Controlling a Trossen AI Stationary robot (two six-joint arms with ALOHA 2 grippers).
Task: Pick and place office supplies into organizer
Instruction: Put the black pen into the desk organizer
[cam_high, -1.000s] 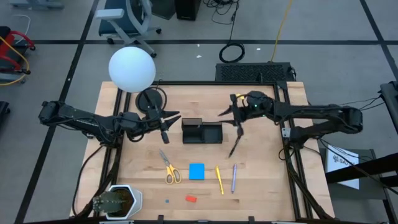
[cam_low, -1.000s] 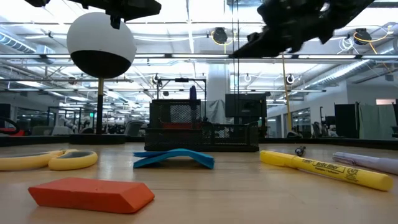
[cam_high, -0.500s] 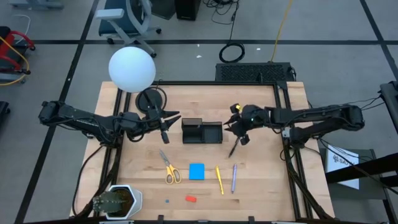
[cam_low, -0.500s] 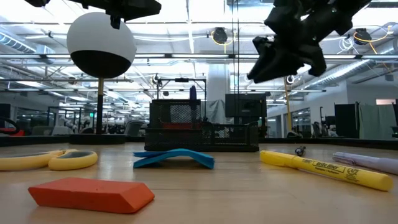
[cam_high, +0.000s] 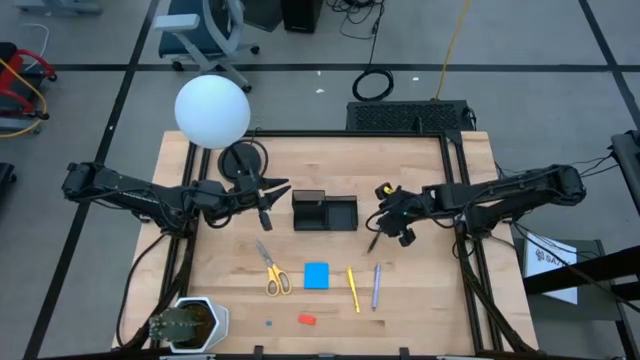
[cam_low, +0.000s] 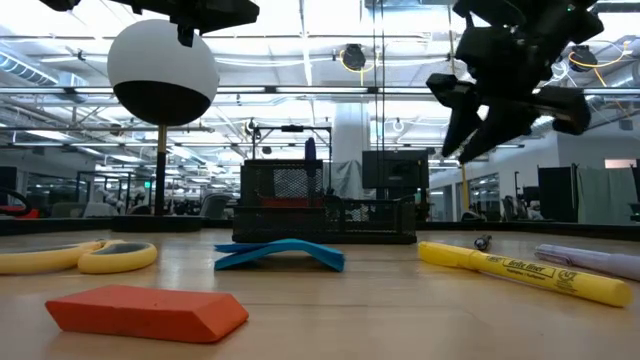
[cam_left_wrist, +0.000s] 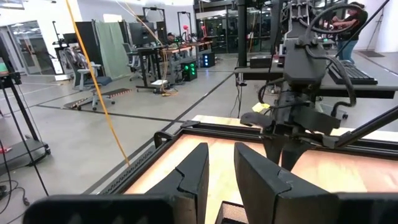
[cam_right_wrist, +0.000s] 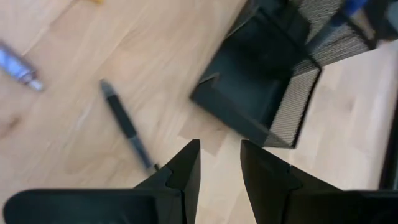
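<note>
The black mesh organizer (cam_high: 325, 212) stands mid-table with a blue pen (cam_low: 310, 150) upright in its taller part. The dark pen (cam_high: 374, 241) lies flat to its right. My right gripper (cam_high: 388, 228) hovers part open well above this pen (cam_right_wrist: 127, 130), pointing down, with the organizer (cam_right_wrist: 261, 68) beside it. Nearer the near edge lie the yellow-handled scissors (cam_high: 273, 270), blue note pad (cam_high: 317, 275), yellow highlighter (cam_high: 352, 288), purple pen (cam_high: 377, 285) and red eraser (cam_high: 307, 320). My left gripper (cam_high: 265, 207) waits part open, left of the organizer, above the table.
A lamp with a white globe (cam_high: 212, 110) and round black base (cam_high: 240, 158) stands at the far left, close behind my left gripper. A white container (cam_high: 190, 322) sits at the near left corner. Bare wood (cam_high: 420, 300) shows at the near right.
My right gripper has moved from beside the organizer's far right corner toward the near edge and down, turning as it went, and now hangs over the dark pen. The pen and the other supplies have stayed where they were.
</note>
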